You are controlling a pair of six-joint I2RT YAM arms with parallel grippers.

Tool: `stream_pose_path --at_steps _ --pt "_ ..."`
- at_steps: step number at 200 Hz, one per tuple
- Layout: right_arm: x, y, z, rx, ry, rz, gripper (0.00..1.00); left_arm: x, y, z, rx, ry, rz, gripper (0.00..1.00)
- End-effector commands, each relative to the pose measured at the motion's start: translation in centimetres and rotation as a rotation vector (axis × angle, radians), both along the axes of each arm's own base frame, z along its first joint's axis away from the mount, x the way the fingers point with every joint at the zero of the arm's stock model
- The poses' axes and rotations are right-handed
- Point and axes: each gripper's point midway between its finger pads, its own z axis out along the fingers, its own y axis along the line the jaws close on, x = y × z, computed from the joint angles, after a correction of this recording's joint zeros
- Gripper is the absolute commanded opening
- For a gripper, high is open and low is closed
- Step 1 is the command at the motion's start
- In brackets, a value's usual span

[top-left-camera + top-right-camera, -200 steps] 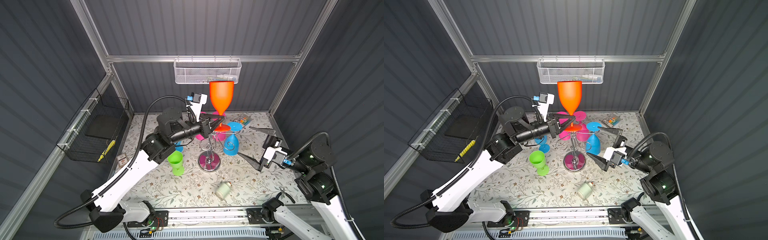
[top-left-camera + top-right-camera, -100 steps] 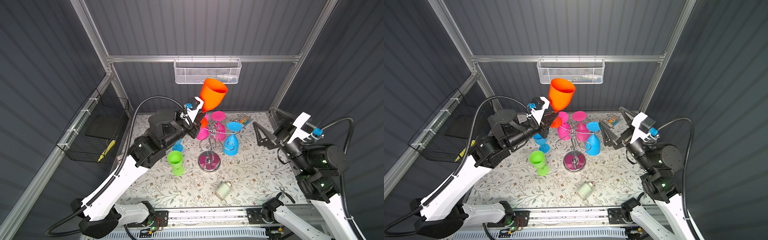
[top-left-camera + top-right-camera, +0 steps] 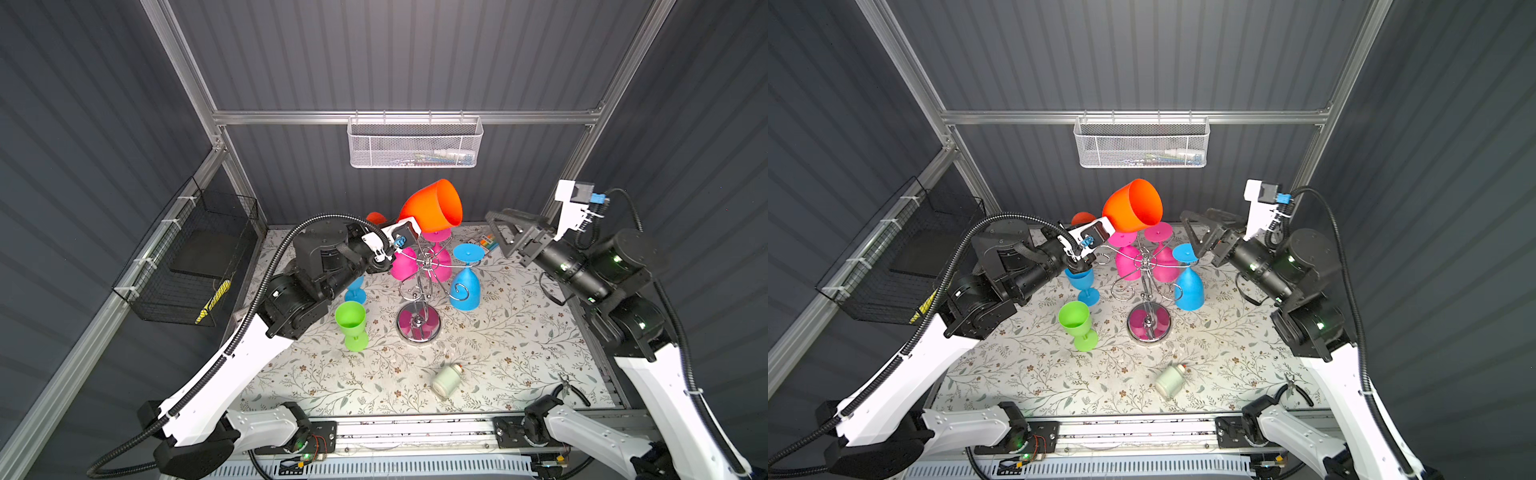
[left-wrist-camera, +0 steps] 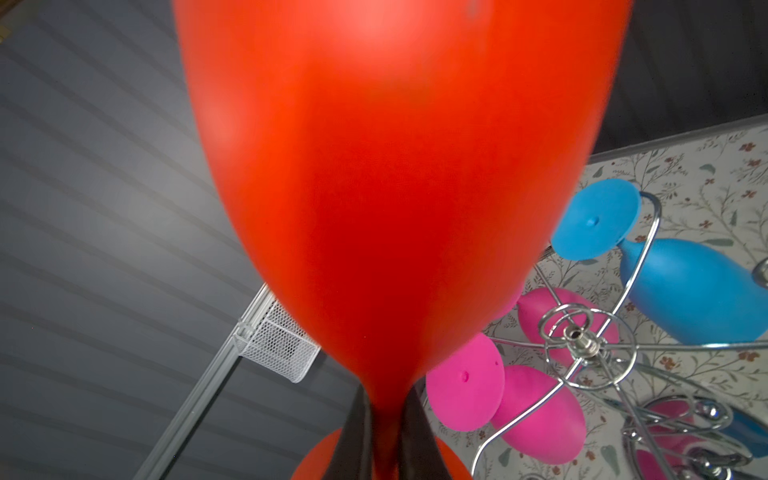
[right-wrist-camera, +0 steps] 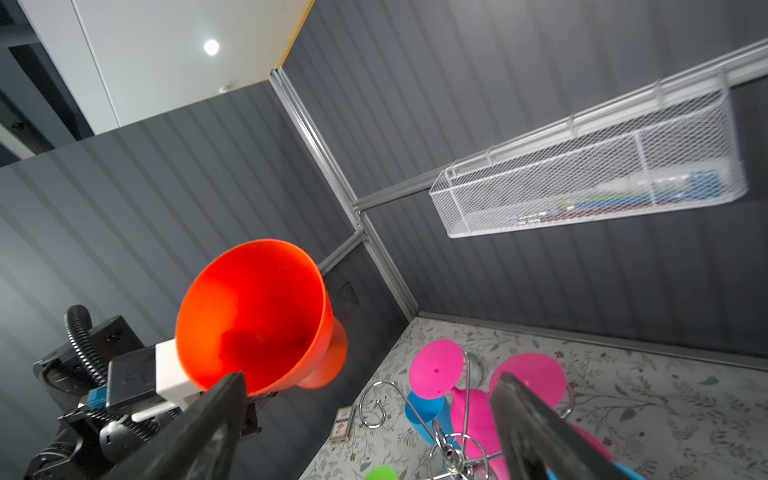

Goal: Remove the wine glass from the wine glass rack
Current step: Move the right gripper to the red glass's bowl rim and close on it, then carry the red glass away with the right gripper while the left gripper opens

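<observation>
The orange wine glass (image 3: 434, 205) is held clear of the wine glass rack (image 3: 429, 262), above and behind its top, tilted with the mouth toward the right arm. The fingers (image 4: 357, 432) of the left gripper (image 4: 384, 436) are clamped on its stem. The removal is judged done; only a set-down on the desk (image 3: 519, 345) seems left. 2 pink glasses (image 3: 405, 266) and 1 blue glass (image 3: 465, 286) hang on the rack. The right gripper (image 5: 370, 378) is empty, fingers apart. In both top views the grip is hidden by the wrist camera, and the glass's foot is cut off in the left wrist view.
</observation>
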Motion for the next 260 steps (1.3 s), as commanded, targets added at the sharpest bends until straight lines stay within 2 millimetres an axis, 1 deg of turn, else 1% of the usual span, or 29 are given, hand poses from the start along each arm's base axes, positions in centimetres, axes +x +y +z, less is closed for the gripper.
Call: stream_pose_path --at_steps 1,22,53,87,118,146,171,213,254,260 --pt "-1.1 1.6 -0.2 0.035 0.081 0.132 0.83 -0.2 0.7 0.2 0.114 -0.101 0.017 0.00" --pt "-0.8 2.4 -0.7 0.042 0.115 0.172 0.72 0.0 0.5 -0.3 0.178 -0.133 0.023 0.00" --pt "-0.6 3.2 -1.2 0.048 0.154 0.216 0.59 0.4 0.1 -0.9 0.254 -0.164 0.034 0.00" --pt "-0.3 3.6 -2.0 0.039 0.191 0.232 0.52 0.5 -0.4 -1.1 0.284 -0.181 0.025 0.00" --pt "-0.2 4.0 -2.4 0.037 0.212 0.250 0.47 0.5 -0.9 -1.7 0.326 -0.192 0.022 0.00" --pt "0.0 4.1 -2.9 0.029 0.233 0.246 0.43 0.4 -1.3 -1.4 0.326 -0.203 0.013 0.00" --pt "0.0 4.1 -3.0 0.030 0.244 0.248 0.37 0.3 -1.5 -1.4 0.335 -0.210 0.006 0.00" --pt "0.1 4.2 -3.1 0.027 0.248 0.248 0.15 0.3 -1.9 -1.7 0.355 -0.215 0.003 0.00" --pt "0.2 4.2 -3.2 0.025 0.256 0.245 0.00 0.0 -2.2 -1.3 0.336 -0.224 -0.009 0.00" --pt "0.2 4.2 -3.2 0.024 0.257 0.246 0.00 0.0 -2.2 -1.3 0.334 -0.224 -0.008 0.00"
